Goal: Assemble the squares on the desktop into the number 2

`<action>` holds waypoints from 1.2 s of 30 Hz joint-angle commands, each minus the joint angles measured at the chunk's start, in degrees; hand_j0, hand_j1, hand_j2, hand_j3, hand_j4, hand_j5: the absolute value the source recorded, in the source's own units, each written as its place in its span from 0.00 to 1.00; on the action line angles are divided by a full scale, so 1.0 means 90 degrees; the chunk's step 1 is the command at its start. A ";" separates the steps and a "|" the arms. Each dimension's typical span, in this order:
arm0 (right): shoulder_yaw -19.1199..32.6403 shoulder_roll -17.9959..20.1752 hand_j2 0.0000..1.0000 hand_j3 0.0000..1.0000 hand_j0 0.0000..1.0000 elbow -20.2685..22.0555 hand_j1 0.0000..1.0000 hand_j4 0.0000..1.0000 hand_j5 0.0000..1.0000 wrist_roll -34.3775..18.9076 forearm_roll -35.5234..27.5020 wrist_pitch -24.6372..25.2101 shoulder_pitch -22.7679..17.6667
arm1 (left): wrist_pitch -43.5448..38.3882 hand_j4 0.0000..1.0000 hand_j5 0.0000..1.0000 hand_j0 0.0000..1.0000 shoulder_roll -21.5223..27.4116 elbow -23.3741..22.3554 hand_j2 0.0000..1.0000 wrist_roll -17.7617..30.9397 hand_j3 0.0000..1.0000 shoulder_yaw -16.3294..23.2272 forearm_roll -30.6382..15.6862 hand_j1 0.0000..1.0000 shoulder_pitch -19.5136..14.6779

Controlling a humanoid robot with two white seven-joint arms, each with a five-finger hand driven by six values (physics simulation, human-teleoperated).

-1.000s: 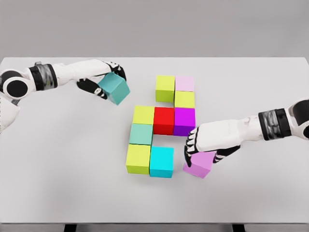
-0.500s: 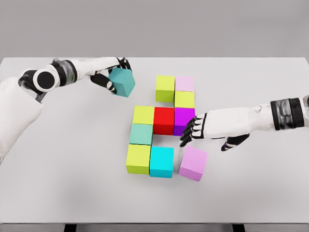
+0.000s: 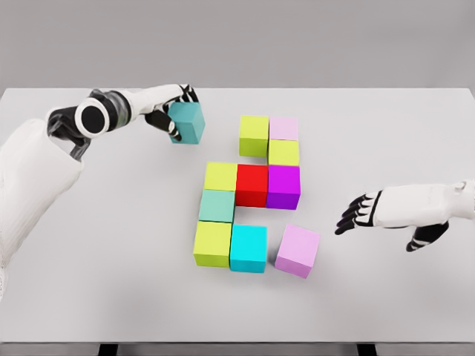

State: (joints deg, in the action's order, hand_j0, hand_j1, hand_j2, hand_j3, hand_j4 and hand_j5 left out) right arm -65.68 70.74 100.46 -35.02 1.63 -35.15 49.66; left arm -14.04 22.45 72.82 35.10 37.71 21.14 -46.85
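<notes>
Coloured cubes form a partial figure on the white table [image 3: 111, 282]: yellow-green [image 3: 254, 136] and pale pink [image 3: 283, 128] on top, yellow [image 3: 283, 153] below, then yellow [image 3: 221, 176], red [image 3: 251, 185] and purple [image 3: 283, 186], a sea-green cube [image 3: 217, 206], and yellow-green [image 3: 213, 243] with cyan [image 3: 248, 248] at the bottom. A lilac cube [image 3: 298, 251] lies loose and slightly turned beside the cyan one. My left hand [image 3: 172, 113] is shut on a teal cube [image 3: 185, 122], held left of the top row. My right hand [image 3: 358, 215] is open, off to the right of the lilac cube.
The table's far edge runs behind the cubes, its front edge along the bottom of the view. Bare tabletop lies to the left of the figure and at the far right.
My right hand let go of the lilac cube and drew back to the right. My left hand carried the teal cube to the right, toward the top row.
</notes>
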 commanded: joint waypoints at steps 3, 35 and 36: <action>-0.0505 -0.0086 1.00 1.00 1.00 0.0000 1.00 1.00 1.00 0.0002 0.0356 0.0016 0.0000 | -0.0637 0.31 0.31 0.31 -0.0249 0.0180 0.31 -0.0011 0.31 -0.0001 0.0571 0.31 0.0000; -0.0466 -0.0701 1.00 1.00 1.00 0.0010 1.00 1.00 1.00 0.0002 0.0376 0.0016 0.0303 | -0.1653 0.31 0.31 0.31 -0.1216 0.0376 0.31 -0.0011 0.31 0.0282 0.1850 0.31 0.0137; -0.0456 -0.0731 1.00 1.00 1.00 0.0010 1.00 1.00 1.00 0.0002 0.0376 0.0016 0.0322 | -0.1653 0.31 0.31 0.31 -0.1245 0.0376 0.31 -0.0011 0.31 0.0273 0.1869 0.31 0.0156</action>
State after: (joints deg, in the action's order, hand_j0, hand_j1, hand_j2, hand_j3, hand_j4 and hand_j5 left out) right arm -69.93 64.57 100.53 -35.02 5.34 -35.13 52.56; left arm -28.67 11.66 76.15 35.12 40.21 37.57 -45.35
